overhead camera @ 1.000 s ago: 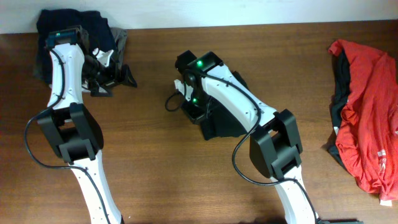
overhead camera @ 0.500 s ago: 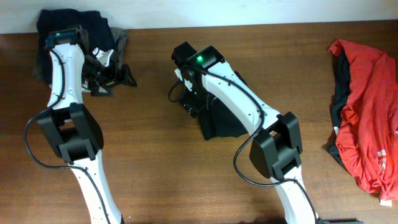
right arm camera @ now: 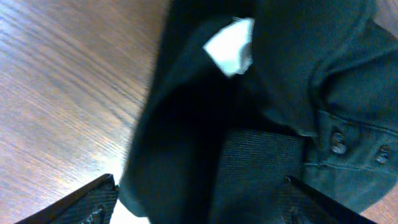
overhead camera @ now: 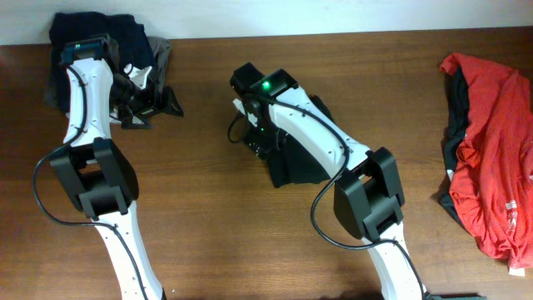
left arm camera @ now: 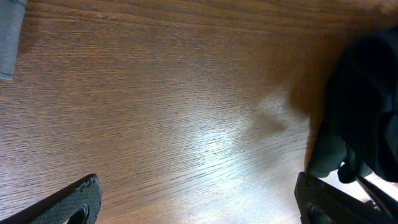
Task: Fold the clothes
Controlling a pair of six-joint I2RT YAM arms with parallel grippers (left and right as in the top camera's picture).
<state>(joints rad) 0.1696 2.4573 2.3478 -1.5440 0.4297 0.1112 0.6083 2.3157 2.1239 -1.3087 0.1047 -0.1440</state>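
The clothes lie in three places. A folded black garment (overhead camera: 298, 165) sits mid-table, a red one (overhead camera: 493, 158) lies spread at the right edge, and a dark navy and grey pile (overhead camera: 100, 35) is at the far left corner. My right gripper (overhead camera: 250, 133) hovers over the black garment's left end. In the right wrist view it (right arm camera: 205, 205) is open, with the black fabric (right arm camera: 186, 143), its white label (right arm camera: 230, 42) and buttons (right arm camera: 339, 146) lying under and between the fingers. My left gripper (overhead camera: 158, 102) is open over bare wood beside the pile, with nothing between its fingers (left arm camera: 68, 202).
The wooden table (overhead camera: 200, 217) runs to a white wall along the far edge. A grey fabric edge (left arm camera: 9, 37) shows at the left wrist view's upper left, and a blurred dark shape (left arm camera: 367, 106) at its right. The right arm's links cover part of the black garment.
My right gripper has gone from shut to open over the black garment and shifted slightly toward the far side. The left arm has not moved.
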